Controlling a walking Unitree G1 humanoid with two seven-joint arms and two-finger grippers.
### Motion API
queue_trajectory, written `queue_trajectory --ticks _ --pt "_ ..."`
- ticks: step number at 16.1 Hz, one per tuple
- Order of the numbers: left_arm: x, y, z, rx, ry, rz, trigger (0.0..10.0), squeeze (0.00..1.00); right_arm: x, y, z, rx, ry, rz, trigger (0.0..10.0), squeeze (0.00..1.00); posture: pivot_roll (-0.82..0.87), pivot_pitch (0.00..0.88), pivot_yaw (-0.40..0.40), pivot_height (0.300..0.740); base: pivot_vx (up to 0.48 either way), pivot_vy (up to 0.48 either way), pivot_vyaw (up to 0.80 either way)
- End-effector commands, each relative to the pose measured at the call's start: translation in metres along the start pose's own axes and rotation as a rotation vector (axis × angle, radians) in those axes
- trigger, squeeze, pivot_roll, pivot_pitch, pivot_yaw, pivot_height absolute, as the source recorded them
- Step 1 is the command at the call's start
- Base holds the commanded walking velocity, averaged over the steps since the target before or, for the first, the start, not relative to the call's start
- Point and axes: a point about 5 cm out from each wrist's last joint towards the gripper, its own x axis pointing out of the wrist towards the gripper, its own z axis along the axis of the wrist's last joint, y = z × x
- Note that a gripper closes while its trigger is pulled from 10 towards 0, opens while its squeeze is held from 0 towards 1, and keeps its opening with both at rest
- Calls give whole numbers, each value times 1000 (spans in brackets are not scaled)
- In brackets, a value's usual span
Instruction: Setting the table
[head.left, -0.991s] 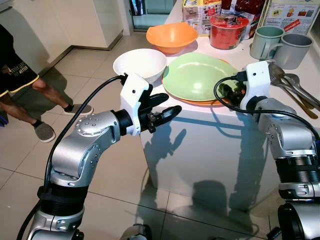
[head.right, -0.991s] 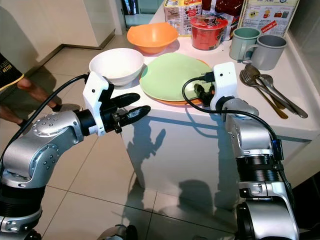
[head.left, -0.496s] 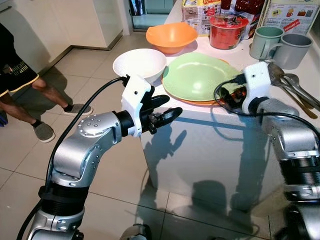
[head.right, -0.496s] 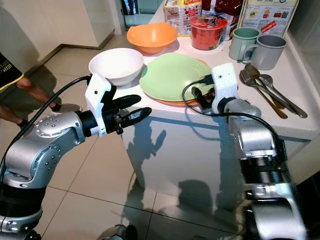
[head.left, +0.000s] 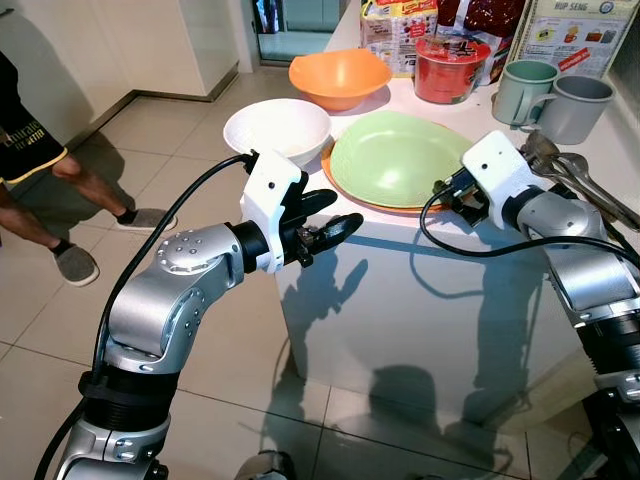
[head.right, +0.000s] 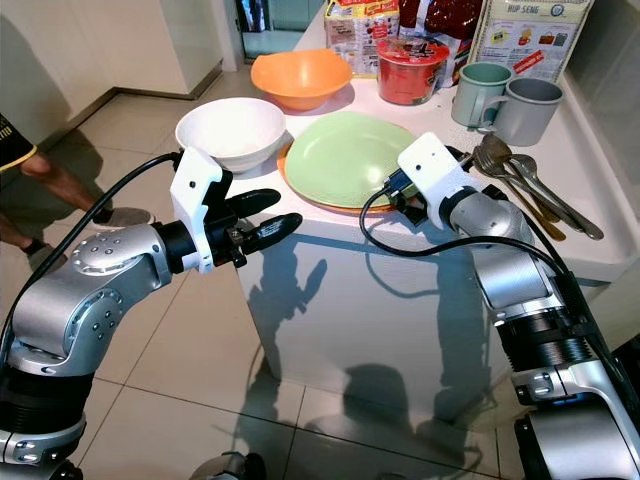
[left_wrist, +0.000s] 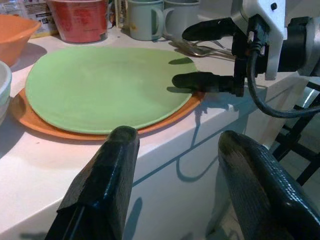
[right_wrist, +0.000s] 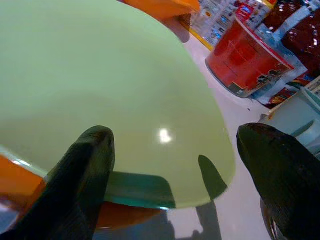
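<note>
Your left wrist view reveals the right gripper (left_wrist: 197, 52) spread wide at the green plate (left_wrist: 105, 87) rim, gripping nothing, left gripper (head.left: 325, 225) open, empty, off the counter (head.left: 400, 270) corner.

You are looking down on a white counter (head.left: 420, 270) standing on a pale tiled floor (head.left: 190, 120). Near its front edge lies an orange plate (left_wrist: 30, 117) with a green plate (head.left: 400, 157) stacked on it. To their left sits a white bowl (head.left: 277, 128), and farther back an orange bowl (head.left: 340, 76). At the far side stand a red tub (head.left: 452, 68), a green mug (head.left: 522, 90) and a grey mug (head.left: 576, 105) just beside it. Metal cutlery (head.right: 525, 185) lies at the right.
</note>
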Motion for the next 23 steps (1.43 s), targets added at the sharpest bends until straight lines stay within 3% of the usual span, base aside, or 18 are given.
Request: queue_trajectory --ticks 1,9,11,16,17,20,23 --pt "-1 1 3 8 -4 7 10000 0 -4 6 -9 -19 49 60 10000 0 27 80 68 740 0 0 0" --pt "-3 2 2 6 -9 9 10000 0 -25 -3 -2 -28 26 82 10000 0 19 48 65 740 0 0 0" --pt "-1 3 3 9 -11 6 10000 0 -32 -29 7 -116 19 42 10000 0 5 38 65 740 0 0 0" --pt "3 2 5 12 -22 2 10000 0 -32 -73 16 -86 -29 -116 10000 0 1 32 56 740 0 0 0" --pt "3 2 5 12 -23 4 10000 0 -38 -79 8 -198 23 -76 10000 0 0 34 56 740 0 0 0" --pt "3 1 4 1 -30 5 10000 0 -42 -84 -4 -299 84 -3 10000 0 -3 38 51 740 0 0 0" --pt "5 1 5 -3 -35 5 10000 0 -26 -62 -16 -289 85 61 10000 0 -6 44 51 740 0 0 0"
